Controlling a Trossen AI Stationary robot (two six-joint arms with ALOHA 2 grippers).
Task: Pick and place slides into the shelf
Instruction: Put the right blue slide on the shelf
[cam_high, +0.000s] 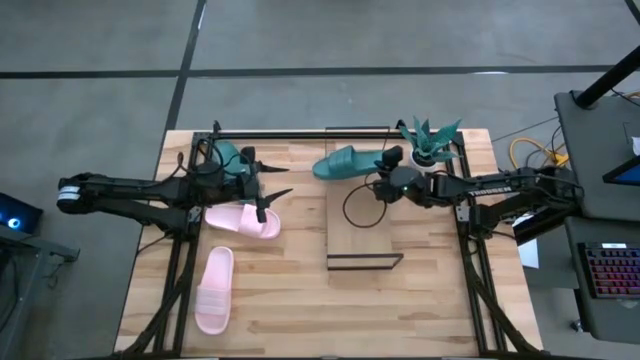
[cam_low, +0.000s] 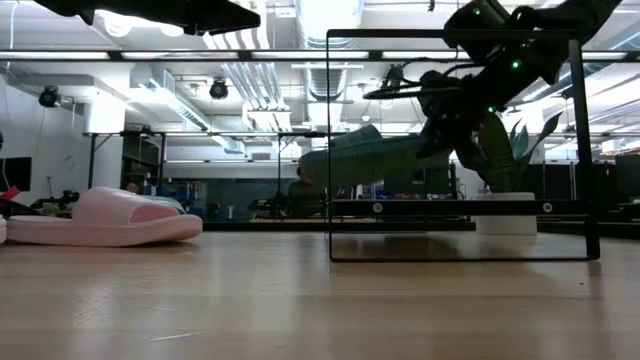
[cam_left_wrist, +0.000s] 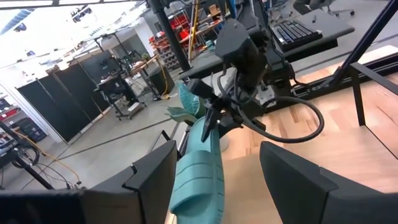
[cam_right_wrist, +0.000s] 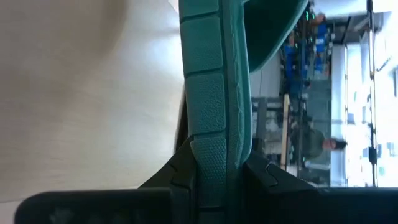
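Note:
My right gripper (cam_high: 385, 172) is shut on a teal-green slide (cam_high: 348, 162), held in the air over the far end of the shelf (cam_high: 365, 235), a light-wood plank with a dark frame lying mid-table. My left gripper (cam_high: 283, 178) hangs open above the table's left half and touches nothing. Its wrist view looks between its fingers at the held slide (cam_left_wrist: 199, 168). A second teal slide (cam_high: 230, 155) lies partly under the left arm. One pink slide (cam_high: 243, 220) rests sole-down near the left gripper, and another pink slide (cam_high: 214, 290) lies closer to the near edge. My right gripper pinches the teal slide's sole at its heel end (cam_right_wrist: 214, 165) between its two fingers (cam_right_wrist: 180, 177), one on each face of the sole. The fingers come level from the table's right, along the slide's length. The slide (cam_low: 370, 160) is lifted clear and tilted, strap end pointing left.
A teal artificial plant in a white pot (cam_high: 430, 142) stands just beyond the right gripper at the far edge. Dark frame rails (cam_high: 180, 270) run along the table's left and right sides. The shelf's thin upright frame (cam_low: 580, 150) rises around the plank. Bare tabletop lies toward the near edge.

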